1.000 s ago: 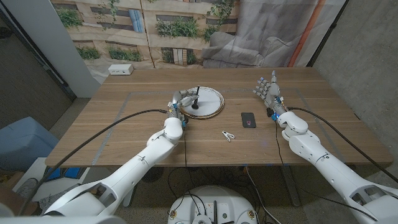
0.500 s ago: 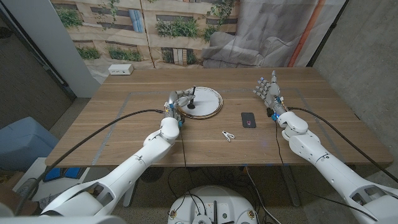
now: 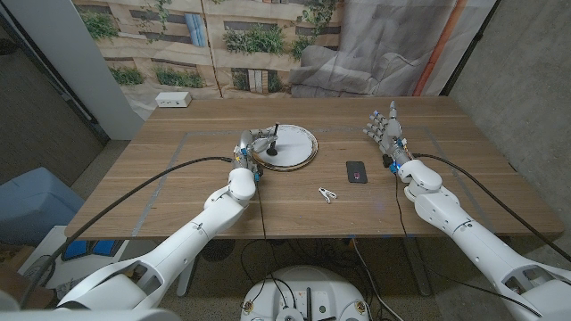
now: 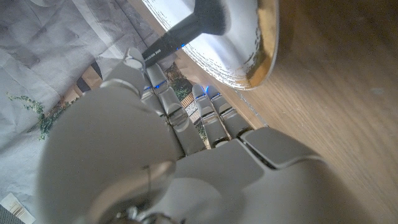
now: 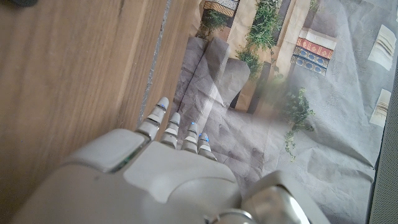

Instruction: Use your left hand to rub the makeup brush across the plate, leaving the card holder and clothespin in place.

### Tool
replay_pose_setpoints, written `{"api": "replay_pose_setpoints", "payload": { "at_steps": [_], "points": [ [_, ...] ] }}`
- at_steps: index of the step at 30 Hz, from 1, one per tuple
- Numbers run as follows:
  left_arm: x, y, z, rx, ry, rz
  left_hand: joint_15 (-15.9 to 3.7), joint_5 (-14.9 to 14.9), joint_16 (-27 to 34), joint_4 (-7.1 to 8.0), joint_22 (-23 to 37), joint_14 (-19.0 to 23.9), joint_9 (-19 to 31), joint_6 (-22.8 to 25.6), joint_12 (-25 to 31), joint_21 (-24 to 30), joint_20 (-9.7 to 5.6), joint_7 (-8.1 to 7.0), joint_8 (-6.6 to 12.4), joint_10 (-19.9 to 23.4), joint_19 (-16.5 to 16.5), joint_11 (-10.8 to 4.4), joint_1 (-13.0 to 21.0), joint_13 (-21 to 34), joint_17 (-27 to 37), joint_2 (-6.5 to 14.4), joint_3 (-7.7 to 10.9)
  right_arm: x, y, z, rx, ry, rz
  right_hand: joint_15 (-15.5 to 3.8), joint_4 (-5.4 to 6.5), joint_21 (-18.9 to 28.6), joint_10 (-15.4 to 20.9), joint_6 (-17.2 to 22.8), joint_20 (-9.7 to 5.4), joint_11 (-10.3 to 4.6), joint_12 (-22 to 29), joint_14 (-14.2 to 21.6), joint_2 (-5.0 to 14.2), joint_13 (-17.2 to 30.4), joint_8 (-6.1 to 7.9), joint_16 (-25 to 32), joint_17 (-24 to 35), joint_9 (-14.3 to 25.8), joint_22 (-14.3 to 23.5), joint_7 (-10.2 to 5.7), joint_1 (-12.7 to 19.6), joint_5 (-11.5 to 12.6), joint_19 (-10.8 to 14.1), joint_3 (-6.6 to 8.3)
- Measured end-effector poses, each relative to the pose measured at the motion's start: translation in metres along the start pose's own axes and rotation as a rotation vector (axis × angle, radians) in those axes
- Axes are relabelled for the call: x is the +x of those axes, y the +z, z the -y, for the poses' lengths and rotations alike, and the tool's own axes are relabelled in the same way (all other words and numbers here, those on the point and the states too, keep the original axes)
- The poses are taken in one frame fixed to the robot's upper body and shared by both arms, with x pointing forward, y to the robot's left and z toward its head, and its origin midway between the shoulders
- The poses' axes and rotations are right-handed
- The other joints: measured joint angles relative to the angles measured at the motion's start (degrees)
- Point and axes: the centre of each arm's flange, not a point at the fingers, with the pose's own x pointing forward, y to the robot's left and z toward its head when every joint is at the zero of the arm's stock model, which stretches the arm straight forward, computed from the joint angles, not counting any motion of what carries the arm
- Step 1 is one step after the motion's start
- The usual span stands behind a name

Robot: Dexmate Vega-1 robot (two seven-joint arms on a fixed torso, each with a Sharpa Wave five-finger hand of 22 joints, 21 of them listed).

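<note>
From the head view, the white robot left hand [image 3: 250, 145] pinches the black handle of the dark-bristled makeup brush [image 3: 272, 143] at the left rim of the round white plate with a gold edge [image 3: 303, 153], which sits on the wooden surface [image 3: 178, 187]. The brush's long axis runs from its handle tip, up and toward the far edge, down to bristles pressed on the plate's left part. The small black rectangular card holder [image 3: 356, 171] lies right of the plate, apart from it. The pale clothespin [image 3: 327, 193] lies nearer the robot, between plate and card holder. The white right hand [image 3: 384, 127] stands upright on its edge, fingers straight and slightly apart, holding nothing.

In the left wrist view, the left hand [image 4: 168, 118] curls its fingers around the brush [image 4: 186, 28]; bristles [image 4: 214, 15] touch the plate [image 4: 249, 56]. White writing on the handle is too small to read.

In the right wrist view, the right hand [image 5: 177, 140] reaches straight-fingered beside the surface [image 5: 68, 68].
</note>
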Motion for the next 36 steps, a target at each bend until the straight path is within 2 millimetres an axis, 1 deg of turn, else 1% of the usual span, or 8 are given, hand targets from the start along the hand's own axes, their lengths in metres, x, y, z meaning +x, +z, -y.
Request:
{"api": "replay_pose_setpoints", "payload": {
  "at_steps": [14,31,33,36],
  "points": [
    [-0.004,0.009,0.011,-0.003,-0.019,0.024,0.00,0.0,0.0,-0.22,0.0,0.0,0.0,0.0,0.0,0.0,0.00,0.00,0.00,0.0,0.0,0.00,0.0,0.0,0.0,0.0,-0.23,0.000,0.000,0.000,0.000,0.000,0.000,0.00,0.00,0.0,0.0,0.0,0.00,0.00,0.0,0.0,0.00,0.0,0.00,0.0,0.0,0.0,0.0,0.00,0.0,0.0,0.0,0.00],
    [-0.012,0.011,0.023,0.000,-0.048,0.023,0.00,0.0,0.0,-0.23,0.0,0.0,0.0,0.0,-0.2,0.0,0.00,0.00,-0.01,0.0,0.0,0.01,0.0,0.2,0.0,0.0,-0.23,0.000,0.000,0.000,0.000,0.001,0.000,0.00,0.00,0.0,0.0,0.0,0.00,0.00,0.0,0.0,0.00,0.0,0.00,0.0,0.0,0.0,0.0,0.00,0.0,0.0,0.0,0.00],
    [-0.013,0.011,0.025,0.000,-0.050,0.023,0.00,0.0,0.0,-0.02,0.0,0.0,0.0,0.0,-0.2,0.0,0.00,0.00,-0.01,-0.1,0.0,0.08,0.0,0.3,0.0,0.0,-0.44,0.000,0.000,0.000,0.000,0.001,0.000,0.00,0.00,0.0,0.0,0.0,0.00,0.00,0.0,0.0,0.00,0.0,0.00,0.0,0.0,0.0,0.0,0.00,0.0,0.0,0.0,0.00],
    [-0.013,0.011,0.026,-0.001,-0.053,0.023,0.00,0.0,0.0,0.00,0.0,0.0,-0.1,0.0,-0.3,0.0,0.00,-0.01,-0.01,0.2,0.0,-0.23,0.0,0.3,0.0,0.0,-0.46,0.000,-0.001,0.000,0.000,0.001,0.000,0.00,0.00,0.0,0.0,0.0,0.00,0.00,0.0,0.0,0.00,0.0,0.00,0.0,0.0,0.0,0.0,0.00,0.0,0.0,0.0,0.00]
  ]
}}
